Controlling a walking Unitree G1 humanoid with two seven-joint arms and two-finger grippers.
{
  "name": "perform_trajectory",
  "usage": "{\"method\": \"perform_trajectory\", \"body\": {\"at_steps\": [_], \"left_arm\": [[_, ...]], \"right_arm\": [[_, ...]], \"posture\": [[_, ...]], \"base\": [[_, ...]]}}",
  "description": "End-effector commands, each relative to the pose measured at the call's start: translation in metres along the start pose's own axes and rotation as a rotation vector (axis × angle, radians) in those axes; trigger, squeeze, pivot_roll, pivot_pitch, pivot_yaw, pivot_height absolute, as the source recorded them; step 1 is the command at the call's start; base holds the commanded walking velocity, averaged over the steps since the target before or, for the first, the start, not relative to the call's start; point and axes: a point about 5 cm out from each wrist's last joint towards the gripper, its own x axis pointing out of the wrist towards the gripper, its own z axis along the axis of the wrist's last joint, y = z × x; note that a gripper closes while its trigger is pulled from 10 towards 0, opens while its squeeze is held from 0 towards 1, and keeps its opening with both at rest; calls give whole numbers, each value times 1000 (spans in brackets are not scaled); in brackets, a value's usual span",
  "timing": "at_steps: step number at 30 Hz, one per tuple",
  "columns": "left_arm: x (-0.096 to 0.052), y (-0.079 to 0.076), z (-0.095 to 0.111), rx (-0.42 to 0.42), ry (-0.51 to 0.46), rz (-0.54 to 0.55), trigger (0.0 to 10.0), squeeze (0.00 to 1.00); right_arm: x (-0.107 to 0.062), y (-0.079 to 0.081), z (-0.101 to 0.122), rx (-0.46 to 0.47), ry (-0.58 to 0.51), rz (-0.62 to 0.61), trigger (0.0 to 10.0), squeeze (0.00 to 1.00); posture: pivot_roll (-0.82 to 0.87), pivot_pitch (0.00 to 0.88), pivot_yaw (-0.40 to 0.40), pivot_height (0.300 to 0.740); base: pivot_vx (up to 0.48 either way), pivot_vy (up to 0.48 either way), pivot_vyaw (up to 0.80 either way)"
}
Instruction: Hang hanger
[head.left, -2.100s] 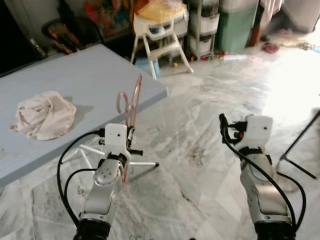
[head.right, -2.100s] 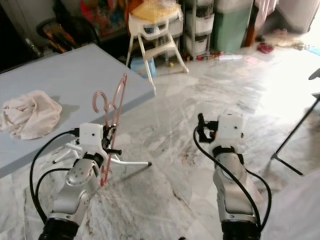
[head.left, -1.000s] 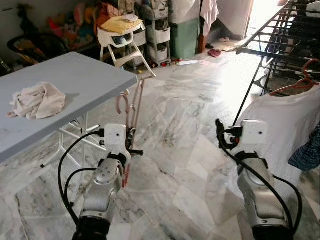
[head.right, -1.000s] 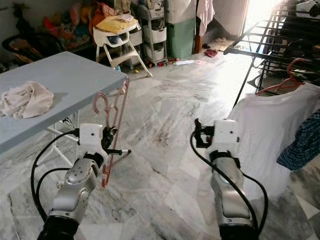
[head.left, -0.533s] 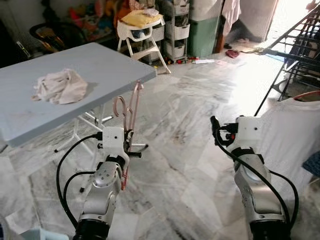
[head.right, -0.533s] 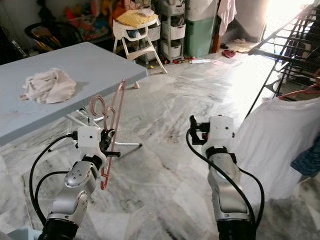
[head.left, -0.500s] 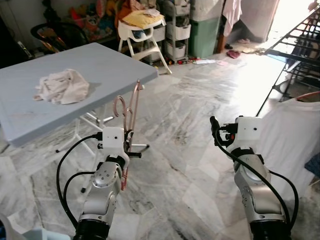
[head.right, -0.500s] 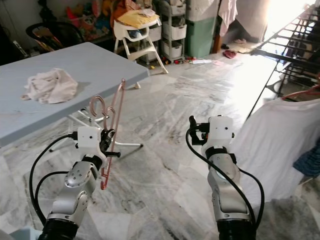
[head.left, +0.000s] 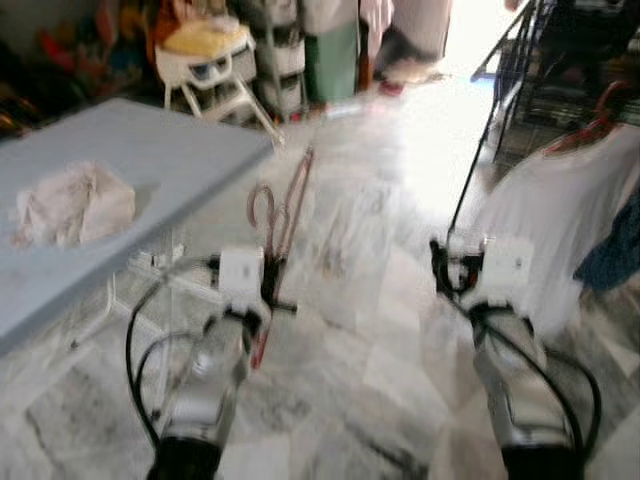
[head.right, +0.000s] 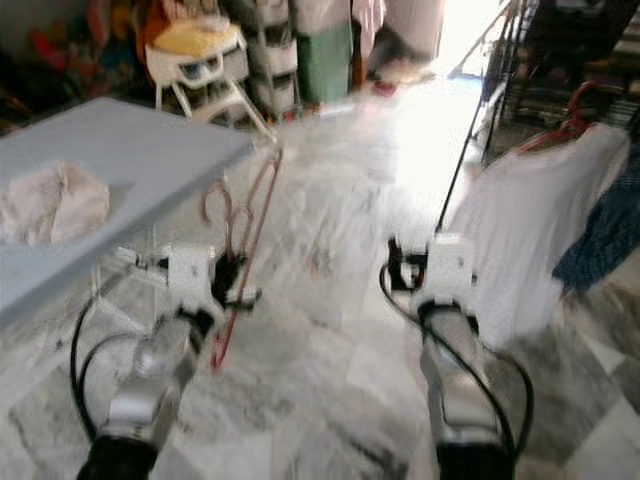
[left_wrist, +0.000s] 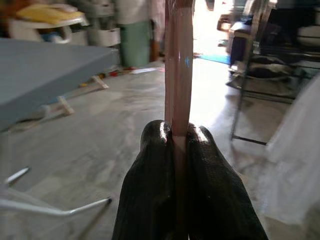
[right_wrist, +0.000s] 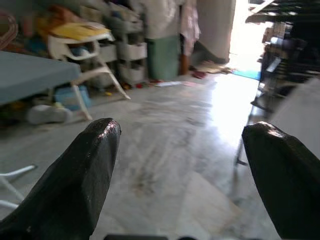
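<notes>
View has swung toward the drying rack (head.right: 520, 70); pics blurred. My left pincer (left_wrist: 175, 137) still clamps pink hanger (head.left: 285, 215) upright, beside blue surface (head.left: 120, 170). Right pincer (right_wrist: 182, 150) spread wide, holds nothing.

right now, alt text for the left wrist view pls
The left gripper is shut on a pink hanger, which stands upright between its black fingers. Behind it lie a marble floor, a blue table and a dark drying rack.
</notes>
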Motion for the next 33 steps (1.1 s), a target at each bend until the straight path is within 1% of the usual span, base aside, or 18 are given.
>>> {"method": "perform_trajectory", "body": {"at_steps": [1, 14, 26, 31, 33], "left_arm": [[1, -5, 5, -10, -25, -29, 10000, 0], [-1, -8, 4, -13, -26, -51, 10000, 0], [0, -11, 2, -10, -18, -63, 10000, 0], [-1, -12, 1, -5, -12, -71, 10000, 0], [-1, -12, -1, -2, -10, -69, 10000, 0]], "right_arm": [[1, -4, 3, -4, -13, -11, 10000, 0], [2, -1, 2, 2, -17, -8, 10000, 0], [4, 1, 4, 2, -24, -4, 10000, 0], [4, 2, 3, -1, -25, 0, 10000, 0], [4, 2, 2, -3, -23, 1, 10000, 0]], "posture": [[-126, 0, 92, 740], [-120, 0, 95, 740], [-119, 0, 97, 740], [-118, 0, 95, 740], [-116, 0, 85, 740]], "base": [[300, 0, -481], [341, 0, -483], [423, 0, 0], [419, 0, -163], [416, 0, 0]]}}
